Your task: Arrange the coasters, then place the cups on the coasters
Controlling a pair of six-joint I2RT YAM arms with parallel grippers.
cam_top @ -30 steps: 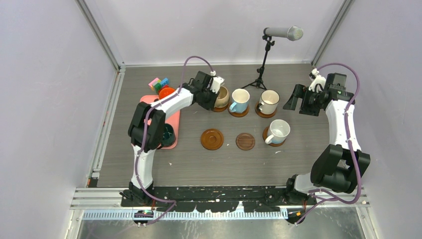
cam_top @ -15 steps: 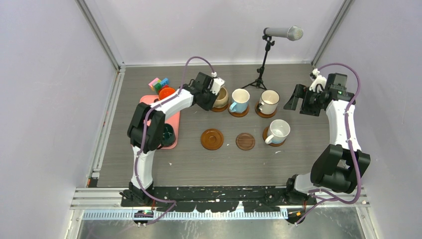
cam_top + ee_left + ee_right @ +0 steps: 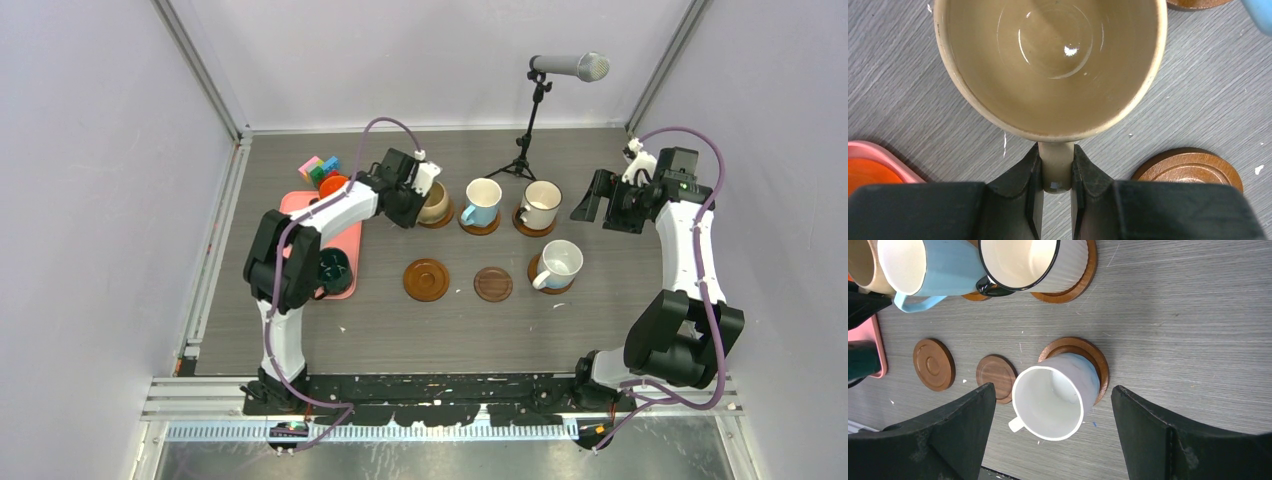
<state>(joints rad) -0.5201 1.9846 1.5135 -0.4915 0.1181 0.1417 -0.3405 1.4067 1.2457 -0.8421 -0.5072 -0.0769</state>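
Observation:
My left gripper (image 3: 418,192) (image 3: 1056,170) is shut on the handle of the beige cup (image 3: 434,203) (image 3: 1053,65), which is upright at the back left. A coaster (image 3: 441,221) (image 3: 1188,167) pokes out at the cup's near right side; I cannot tell whether they touch. The light blue cup (image 3: 481,200), the cream cup (image 3: 541,204) and the white cup (image 3: 558,264) (image 3: 1053,402) each stand on a coaster. Two bare coasters (image 3: 426,279) (image 3: 493,284) lie at the front. My right gripper (image 3: 590,196) (image 3: 1050,390) hangs open at the right, holding nothing.
A pink tray (image 3: 345,240) on the left carries the dark green cup (image 3: 335,268) and the orange cup (image 3: 333,184). Coloured toy blocks (image 3: 320,168) sit behind it. A microphone on a tripod (image 3: 528,130) stands at the back.
My left gripper has shifted a little to the left with the beige cup, leaving more of the coaster beneath it exposed. The right arm has not moved.

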